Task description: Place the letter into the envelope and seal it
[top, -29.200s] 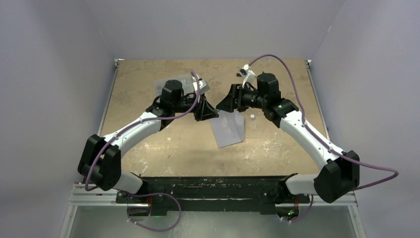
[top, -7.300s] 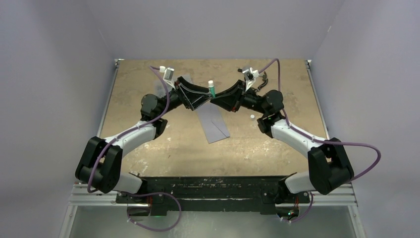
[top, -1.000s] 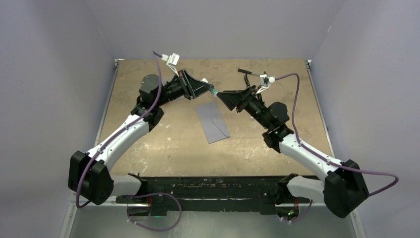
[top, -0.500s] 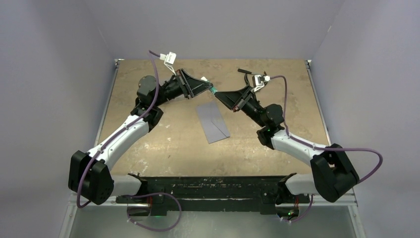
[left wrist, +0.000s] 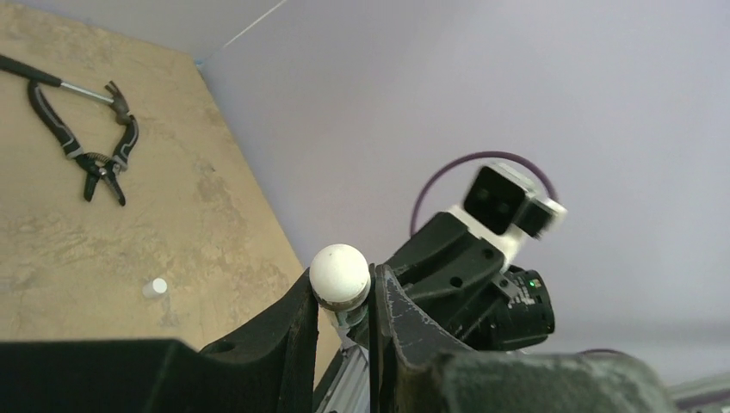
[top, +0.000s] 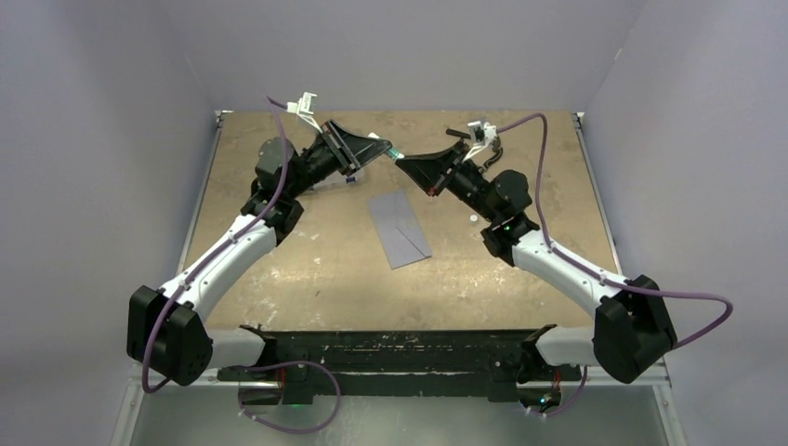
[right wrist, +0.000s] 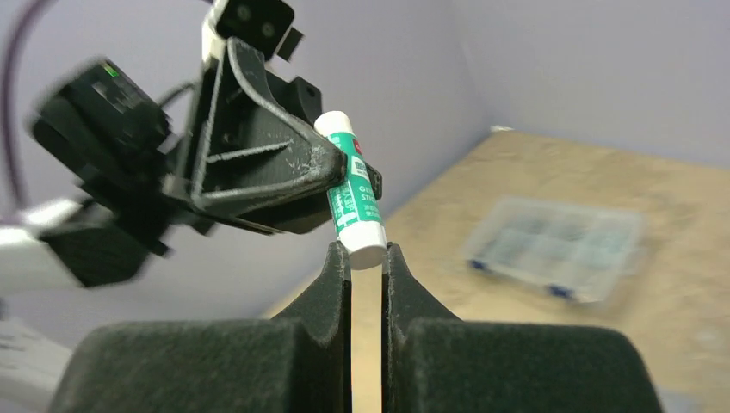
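Top external, envelope (top: 400,228) apart, left tool pinching glue stick (top: 394,153), right tool empty

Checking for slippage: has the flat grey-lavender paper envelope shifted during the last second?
No. The envelope lies at the same spot and angle near the middle of the table.

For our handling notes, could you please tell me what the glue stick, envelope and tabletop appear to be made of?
The glue stick looks like smooth plastic: glossy white ends, printed green label. The envelope seems matte grey-lavender paper, visibly creased. The tabletop is probably wood or board: matte tan, mottled and scuffed.
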`<state>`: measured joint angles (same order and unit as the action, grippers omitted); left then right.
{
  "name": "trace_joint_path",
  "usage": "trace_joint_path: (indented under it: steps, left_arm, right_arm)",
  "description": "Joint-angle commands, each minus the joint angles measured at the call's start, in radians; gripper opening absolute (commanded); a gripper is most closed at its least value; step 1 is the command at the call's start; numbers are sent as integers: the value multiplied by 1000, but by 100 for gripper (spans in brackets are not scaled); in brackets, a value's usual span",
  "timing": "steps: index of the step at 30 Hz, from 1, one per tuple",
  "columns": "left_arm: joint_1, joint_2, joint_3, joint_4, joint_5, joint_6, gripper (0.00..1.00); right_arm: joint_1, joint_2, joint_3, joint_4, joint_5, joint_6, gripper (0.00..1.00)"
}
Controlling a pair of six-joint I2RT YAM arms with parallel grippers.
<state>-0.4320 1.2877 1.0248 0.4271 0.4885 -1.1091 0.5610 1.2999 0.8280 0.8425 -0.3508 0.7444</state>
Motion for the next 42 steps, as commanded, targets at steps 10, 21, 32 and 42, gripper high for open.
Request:
trace_joint_path:
  steps: [10,21,32,42]
  left_arm:
    - [-13,63,19,-165,3,-132,0]
    - [-11,62,119,-248,71,350,0]
    - [-10,-82,60,-361,541,1065,0]
    - [-10,-105,74,-454,825,1158,0]
  right_arm:
    - [183,-60,-39,111,470,-1265,1]
    - [189,-154,113,-358,231,-821,62]
    - [189,-442,-120,-352,96,-225,76]
    - [189,-416,-174,-362,-22,-400,77]
